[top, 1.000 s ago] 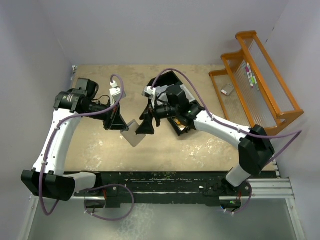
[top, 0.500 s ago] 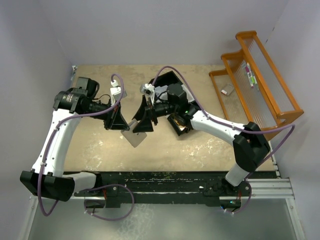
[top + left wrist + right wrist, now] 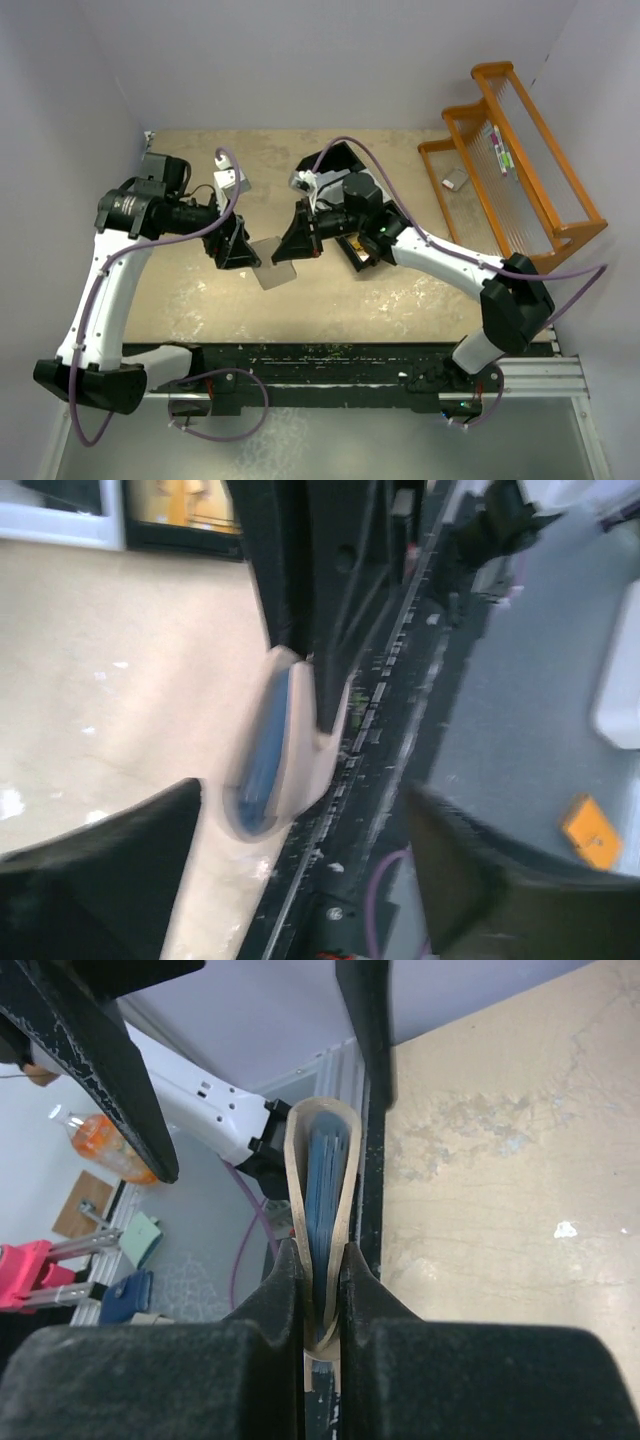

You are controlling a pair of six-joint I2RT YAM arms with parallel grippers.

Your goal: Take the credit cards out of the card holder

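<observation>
The card holder [image 3: 266, 266] hangs above the table between the two arms, folded shut. In the right wrist view it is edge-on, with tan outer faces [image 3: 321, 1175] and blue layers between them. My right gripper [image 3: 322, 1295] is shut on its near edge; in the top view the right gripper [image 3: 287, 250] sits at the holder's right side. My left gripper [image 3: 241, 250] stands open just left of the holder, its fingers [image 3: 95, 865] spread wide on either side of the holder's free end [image 3: 268, 748] without touching. No credit cards show apart from the holder; they are hidden inside it.
A black tray [image 3: 349, 160] lies behind the right gripper. An orange wire rack [image 3: 515, 150] stands at the back right, with a small white item [image 3: 455, 179] beside it. The black base rail [image 3: 330, 360] runs along the table's near edge.
My left gripper has opened and let go of the card holder. My right gripper has shut on the holder's other side.
</observation>
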